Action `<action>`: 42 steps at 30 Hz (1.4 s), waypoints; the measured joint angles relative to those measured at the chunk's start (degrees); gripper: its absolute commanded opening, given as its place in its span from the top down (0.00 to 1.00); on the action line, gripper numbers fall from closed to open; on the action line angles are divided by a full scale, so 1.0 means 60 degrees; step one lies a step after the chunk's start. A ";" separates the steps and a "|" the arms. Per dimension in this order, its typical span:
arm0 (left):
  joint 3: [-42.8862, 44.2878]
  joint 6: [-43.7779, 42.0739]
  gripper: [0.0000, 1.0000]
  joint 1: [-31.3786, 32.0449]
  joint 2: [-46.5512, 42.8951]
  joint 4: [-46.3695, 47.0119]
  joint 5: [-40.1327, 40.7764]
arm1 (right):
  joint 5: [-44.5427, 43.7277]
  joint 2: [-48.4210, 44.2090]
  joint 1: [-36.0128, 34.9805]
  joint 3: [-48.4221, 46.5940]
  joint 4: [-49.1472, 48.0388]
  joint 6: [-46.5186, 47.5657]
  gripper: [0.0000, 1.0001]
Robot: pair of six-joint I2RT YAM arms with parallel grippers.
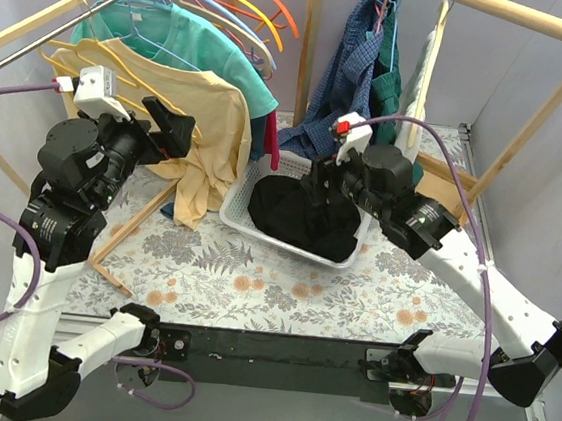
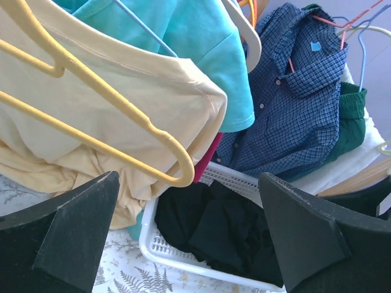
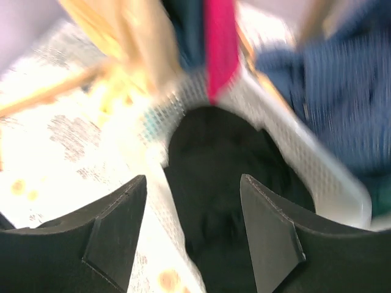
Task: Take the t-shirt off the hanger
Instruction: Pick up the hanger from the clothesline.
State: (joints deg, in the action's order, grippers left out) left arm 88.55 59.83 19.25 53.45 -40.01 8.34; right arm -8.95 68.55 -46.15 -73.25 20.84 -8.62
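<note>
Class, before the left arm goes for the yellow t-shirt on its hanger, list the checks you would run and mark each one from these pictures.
1. Left gripper: fingers apart, ok.
2. Left gripper facing the yellow t-shirt: ok.
3. Yellow hanger end in sight: ok, bare in the left wrist view.
4. Right gripper empty: ok, open above the black garment in the white basket.
5. Right wrist view sharp: not ok, blurred.
6. How firmly the hanger hangs: cannot tell.
</note>
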 measured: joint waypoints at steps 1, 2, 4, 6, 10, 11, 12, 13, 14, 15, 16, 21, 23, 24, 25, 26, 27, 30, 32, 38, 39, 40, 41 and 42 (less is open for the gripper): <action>-0.0004 0.0011 0.02 0.0000 -0.0047 0.0015 -0.0026 | 0.0324 0.0153 0.0000 -0.0321 -0.0193 0.0277 0.31; -0.0044 0.0036 0.02 0.0000 -0.0091 0.0029 -0.0044 | 0.0630 0.0342 0.0000 -0.0641 -0.0386 0.0510 0.31; -0.0262 0.0098 0.02 0.0000 -0.0291 0.0011 -0.0062 | 0.1282 0.0940 0.0000 -0.1417 -0.0954 0.1045 0.31; -0.0452 0.0124 0.02 0.0000 -0.0459 -0.0076 -0.0066 | 0.1763 0.1515 -0.0004 -0.1996 -0.1421 0.1446 0.32; -0.0852 0.0273 0.02 0.0000 -0.0878 -0.0390 -0.0066 | 0.2641 0.2776 -0.0018 -0.2834 -0.2583 0.2142 0.35; -0.1024 0.0324 0.02 0.0000 -0.1020 -0.0459 -0.0069 | 0.2790 0.3056 -0.0018 -0.2849 -0.3027 0.2280 0.36; -0.1209 0.0361 0.02 0.0000 -0.1158 -0.0557 -0.0069 | 0.2849 0.3213 -0.0022 -0.2845 -0.3246 0.2353 0.37; -0.1362 0.0397 0.02 0.0000 -0.1282 -0.0637 -0.0073 | 0.2896 0.3395 -0.0022 -0.2830 -0.3574 0.2426 0.38; -0.1534 0.0441 0.02 0.0000 -0.1428 -0.0743 -0.0076 | 0.2962 0.3606 -0.0018 -0.2827 -0.4000 0.2506 0.38; -0.1694 0.0503 0.02 0.0000 -0.1566 -0.0863 -0.0069 | 0.3038 0.3821 -0.0018 -0.2827 -0.4375 0.2565 0.39; -0.1792 0.0535 0.02 0.0000 -0.1654 -0.0984 -0.0066 | 0.3096 0.3985 -0.0018 -0.2830 -0.4688 0.2619 0.39; -0.1982 0.0652 0.02 0.0000 -0.1982 -0.1534 0.0117 | 0.3734 0.4983 -0.0018 -0.3304 -0.5559 0.2779 0.41; -0.2029 0.0648 0.02 0.0000 -0.2116 -0.1687 0.0255 | 0.4054 0.5370 -0.0018 -0.3708 -0.5759 0.2783 0.41; -0.2047 0.0652 0.02 0.0000 -0.2171 -0.1749 0.0299 | 0.4149 0.5475 -0.0018 -0.3840 -0.5839 0.2779 0.40; -0.2055 0.0652 0.02 0.0000 -0.2229 -0.1832 0.0342 | 0.4262 0.5563 -0.0018 -0.3982 -0.5894 0.2787 0.40; -0.2055 0.0659 0.02 0.0000 -0.2269 -0.1902 0.0350 | 0.4357 0.5665 -0.0018 -0.4156 -0.6014 0.2805 0.40; -0.2055 0.0674 0.02 0.0000 -0.2310 -0.1938 0.0361 | 0.4452 0.5723 -0.0018 -0.4284 -0.6135 0.2845 0.39; -0.2055 0.0696 0.02 0.0000 -0.2397 -0.2095 0.0346 | 0.4568 0.5836 -0.0018 -0.4546 -0.6568 0.3020 0.39; -0.2065 0.0725 0.02 0.0000 -0.2470 -0.2127 0.0324 | 0.4590 0.6029 -0.0018 -0.4914 -0.6768 0.3213 0.38; -0.2229 0.0718 0.02 0.0000 -0.2565 -0.2153 0.0284 | 0.4838 0.7151 -0.0018 -0.6579 -0.6561 0.3595 0.38; -0.2255 0.0710 0.02 0.0000 -0.2550 -0.2157 0.0280 | 0.4914 0.7373 -0.0018 -0.6885 -0.6451 0.3632 0.37; -0.2269 0.0703 0.02 0.0000 -0.2524 -0.2167 0.0277 | 0.4983 0.7563 -0.0018 -0.7118 -0.6379 0.3665 0.37; -0.2269 0.0696 0.02 0.0000 -0.2503 -0.2175 0.0273 | 0.5042 0.7752 -0.0018 -0.7293 -0.6273 0.3708 0.37; -0.2269 0.0685 0.02 0.0000 -0.2477 -0.2175 0.0262 | 0.5067 0.7854 -0.0018 -0.7340 -0.6215 0.3727 0.36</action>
State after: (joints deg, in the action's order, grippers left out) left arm 74.94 63.94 19.25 38.59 -53.06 9.91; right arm 21.45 115.68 -46.26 -117.30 -16.45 13.74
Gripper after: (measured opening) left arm 0.982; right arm 0.626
